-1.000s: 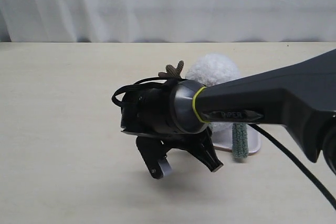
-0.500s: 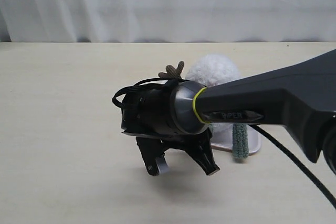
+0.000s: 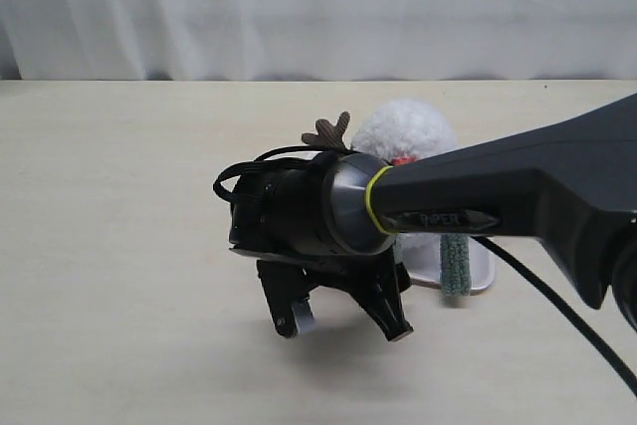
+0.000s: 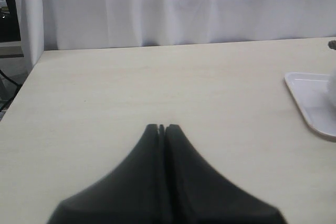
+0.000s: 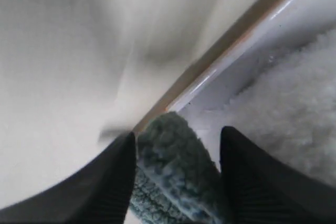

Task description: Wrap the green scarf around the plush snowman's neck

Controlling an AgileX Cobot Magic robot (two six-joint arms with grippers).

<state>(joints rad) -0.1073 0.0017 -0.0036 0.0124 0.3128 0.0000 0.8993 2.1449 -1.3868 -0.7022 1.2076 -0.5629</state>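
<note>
Seemingly ungripped green scarf [image 5: 170, 169] between spread right end effector [image 5: 178, 135], arm [image 3: 498, 186] masking snowman [image 3: 403, 131], left end effector [image 4: 161, 127] clamped.

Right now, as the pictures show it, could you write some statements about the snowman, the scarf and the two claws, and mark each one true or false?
1. The left claw is shut. True.
2. The snowman stands on a black tray. False: the tray is white.
3. An end of the green scarf lies between the fingers of the right claw. True.
4. The right claw is shut tight. False: its jaws stand apart.
5. The left claw holds the green scarf. False: it holds nothing, and the scarf is over at the snowman.
</note>
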